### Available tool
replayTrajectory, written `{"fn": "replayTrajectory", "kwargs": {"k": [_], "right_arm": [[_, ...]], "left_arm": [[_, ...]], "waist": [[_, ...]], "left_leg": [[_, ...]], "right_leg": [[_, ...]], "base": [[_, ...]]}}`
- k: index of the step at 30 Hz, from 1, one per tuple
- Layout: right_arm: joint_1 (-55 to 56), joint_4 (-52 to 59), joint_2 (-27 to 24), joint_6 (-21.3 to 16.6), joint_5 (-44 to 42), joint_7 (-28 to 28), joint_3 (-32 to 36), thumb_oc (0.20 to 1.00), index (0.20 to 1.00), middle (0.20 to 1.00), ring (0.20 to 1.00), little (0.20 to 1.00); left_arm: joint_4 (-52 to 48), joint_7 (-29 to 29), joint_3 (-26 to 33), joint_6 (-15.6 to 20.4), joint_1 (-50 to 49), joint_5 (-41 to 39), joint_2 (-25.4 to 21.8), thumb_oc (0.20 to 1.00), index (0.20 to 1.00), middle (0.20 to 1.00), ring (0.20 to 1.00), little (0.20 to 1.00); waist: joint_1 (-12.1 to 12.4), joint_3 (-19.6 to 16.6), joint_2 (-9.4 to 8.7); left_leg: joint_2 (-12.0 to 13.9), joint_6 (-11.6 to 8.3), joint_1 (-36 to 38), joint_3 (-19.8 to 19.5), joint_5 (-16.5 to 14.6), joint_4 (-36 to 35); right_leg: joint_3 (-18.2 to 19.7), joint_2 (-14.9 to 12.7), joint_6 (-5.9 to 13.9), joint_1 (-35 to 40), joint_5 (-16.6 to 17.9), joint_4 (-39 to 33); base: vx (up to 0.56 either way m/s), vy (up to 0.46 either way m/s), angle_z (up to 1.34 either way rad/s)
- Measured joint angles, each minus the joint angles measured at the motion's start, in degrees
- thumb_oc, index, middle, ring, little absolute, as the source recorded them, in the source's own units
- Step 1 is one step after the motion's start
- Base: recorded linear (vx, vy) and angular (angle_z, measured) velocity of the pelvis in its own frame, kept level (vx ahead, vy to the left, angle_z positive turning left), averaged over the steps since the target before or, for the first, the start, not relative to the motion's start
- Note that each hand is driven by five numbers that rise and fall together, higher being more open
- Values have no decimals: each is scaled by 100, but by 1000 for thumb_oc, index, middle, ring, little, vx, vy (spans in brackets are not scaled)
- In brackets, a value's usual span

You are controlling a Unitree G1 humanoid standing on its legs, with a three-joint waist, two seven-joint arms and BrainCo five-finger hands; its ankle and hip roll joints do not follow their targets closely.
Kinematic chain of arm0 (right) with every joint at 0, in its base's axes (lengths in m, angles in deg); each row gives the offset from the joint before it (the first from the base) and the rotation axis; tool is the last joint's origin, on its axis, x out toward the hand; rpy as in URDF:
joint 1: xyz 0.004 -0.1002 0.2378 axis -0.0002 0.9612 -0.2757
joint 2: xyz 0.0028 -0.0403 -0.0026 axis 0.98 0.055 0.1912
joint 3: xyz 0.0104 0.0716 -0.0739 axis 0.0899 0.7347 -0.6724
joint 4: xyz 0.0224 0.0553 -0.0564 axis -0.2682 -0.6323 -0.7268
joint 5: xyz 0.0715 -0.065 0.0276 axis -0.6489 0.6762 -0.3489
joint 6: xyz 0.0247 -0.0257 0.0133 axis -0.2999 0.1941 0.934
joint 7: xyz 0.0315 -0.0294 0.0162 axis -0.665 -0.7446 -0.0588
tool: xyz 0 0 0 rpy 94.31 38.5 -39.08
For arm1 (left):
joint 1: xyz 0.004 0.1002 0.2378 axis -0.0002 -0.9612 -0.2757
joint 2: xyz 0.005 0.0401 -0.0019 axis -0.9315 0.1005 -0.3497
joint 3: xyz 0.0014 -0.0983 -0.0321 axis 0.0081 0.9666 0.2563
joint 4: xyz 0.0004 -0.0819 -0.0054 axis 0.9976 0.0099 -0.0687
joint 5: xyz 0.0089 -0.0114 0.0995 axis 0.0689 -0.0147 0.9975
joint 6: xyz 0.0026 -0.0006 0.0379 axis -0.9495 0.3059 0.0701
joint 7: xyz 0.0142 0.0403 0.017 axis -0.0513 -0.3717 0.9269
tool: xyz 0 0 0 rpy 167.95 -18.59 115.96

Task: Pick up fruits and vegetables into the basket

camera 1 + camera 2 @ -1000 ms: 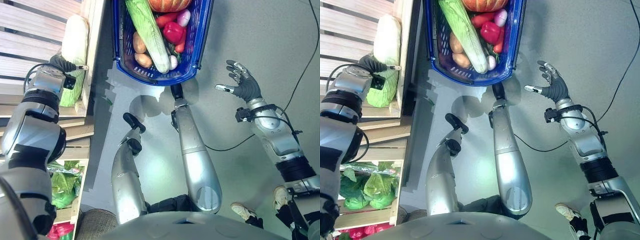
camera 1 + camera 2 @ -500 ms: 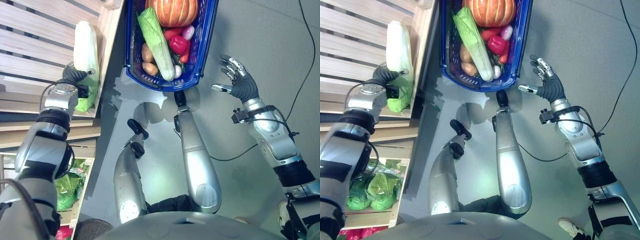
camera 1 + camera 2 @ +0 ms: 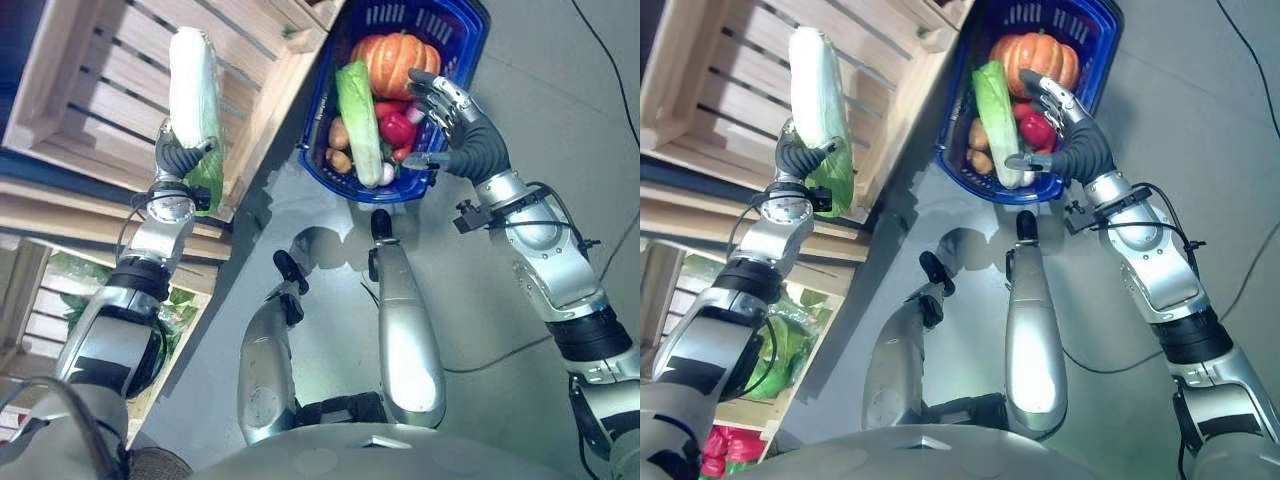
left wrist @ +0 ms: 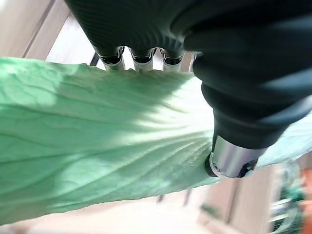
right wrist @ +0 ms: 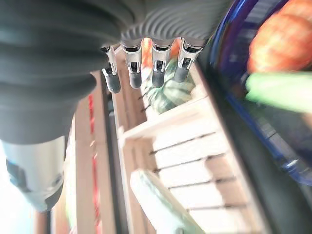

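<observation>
- We are gripping the napa cabbage (image 3: 193, 95) in our left hand (image 3: 180, 160), fingers and thumb curled round its green leafy end; the left wrist view is showing the leaf pressed between fingers and thumb.
- We are holding it nearly upright, its long axis running from the hand up to the pale end, over the slats of the wooden crate (image 3: 95, 90) and inside that crate's edge nearest the basket.
- From this hand the blue basket (image 3: 460, 20) is lying across to our right, past that crate edge.
- We are hovering our right hand (image 3: 455, 125), fingers spread and grasping nothing, over the basket's near right rim, above the pumpkin (image 3: 395, 60) and red pepper (image 3: 397, 129).
- A second long cabbage (image 3: 357, 120) is already lying along the basket's left side, so we judge the carry must swing rightward and lay ours lengthwise beside it.
</observation>
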Motion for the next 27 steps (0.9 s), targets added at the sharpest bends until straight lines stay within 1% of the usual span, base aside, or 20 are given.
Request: {"fn": "replayTrajectory", "kwargs": {"k": [2, 4, 7, 8, 11, 14, 19, 22, 25, 27], "right_arm": [[-202, 4, 225, 159, -149, -142, -124, 1000, 1000, 1000, 1000, 1000], [-443, 2, 569, 351, -283, -437, -294, 1000, 1000, 1000, 1000, 1000], [-700, -3, 894, 448, -419, -819, -522, 1000, 1000, 1000, 1000, 1000], [-796, -12, 1048, 500, -525, -982, -581, 1000, 1000, 1000, 1000, 1000], [-994, -92, 1275, 527, -843, -1447, -748, 1000, 1000, 1000, 1000, 1000], [-1038, -210, 1505, 451, -999, -1870, -873, 1000, 1000, 1000, 1000, 1000], [-1143, -709, 1749, 172, -1298, -2490, -969, 1000, 1000, 1000, 1000, 1000], [-1189, -999, 1888, 44, -1574, -2705, -1058, 1000, 1000, 1000, 1000, 1000], [-1191, -1367, 1998, -63, -1982, -2829, -1078, 1000, 1000, 1000, 1000, 1000], [-1190, -1535, 2121, -99, -2209, -2864, -1085, 1000, 1000, 1000, 1000, 1000]], "left_arm": [[-260, -142, -61, 66, -24, 331, -4, 200, 200, 200, 200, 200], [-522, -255, -157, 97, -28, 803, -4, 200, 200, 200, 200, 200], [-802, -368, -222, 116, -27, 1249, -1, 200, 200, 200, 200, 200], [-907, -386, -275, 115, -18, 1404, -1, 200, 200, 200, 200, 200], [-1158, -385, -476, 117, 20, 1755, 9, 200, 200, 200, 200, 200], [-1264, -392, -697, 119, 121, 2041, 93, 200, 200, 200, 200, 200], [-1360, -430, -1044, 119, 238, 2324, 142, 200, 200, 200, 200, 200], [-1361, -475, -1103, 105, 251, 2583, 142, 200, 200, 200, 200, 200], [-1393, -488, -1299, 93, 371, 2846, 148, 200, 200, 200, 200, 200], [-1548, -497, -1322, 47, 415, 2979, 148, 200, 200, 200, 200, 200]], "waist": [[170, 1, 1], [287, 2, 1], [443, 3, 3], [475, 3, 3], [562, 4, 0], [708, 7, -8], [823, 18, -43], [879, 20, -127], [921, 30, -162], [946, 24, -279]], "left_leg": [[7, 4, 28, -87, 21, 2], [14, -5, 89, -175, 51, -1], [21, -5, 158, -257, 55, 8], [24, -9, 169, -308, 64, 7], [59, -25, 196, -454, 76, 12], [96, -35, 202, -560, 82, 45], [104, -8, 238, -709, 58, 133], [112, -6, 289, -724, 22, 193], [124, 17, 303, -798, -38, 281], [127, 21, 302, -805, -62, 319]], "right_leg": [[-71, -11, -1, 91, -2, -5], [-150, -19, -8, 224, 2, -26], [-231, -25, -13, 377, -2, -57], [-286, -29, -14, 432, -2, -66], [-441, -22, -32, 599, -5, -131], [-580, -7, -59, 746, 11, -176], [-683, -13, -61, 988, 17, -284], [-686, -4, -26, 1084, -3, -295], [-754, -6, -9, 1194, -15, -321], [-759, -6, -8, 1218, -15, -328]], "base": [[-25, -138, 24], [-21, -113, 16], [-27, -159, 12], [-30, -176, 18], [-15, -126, 19], [-6, -171, 18], [8, -92, 16], [18, -91, 3], [28, -56, 8], [23, -55, 2]]}}
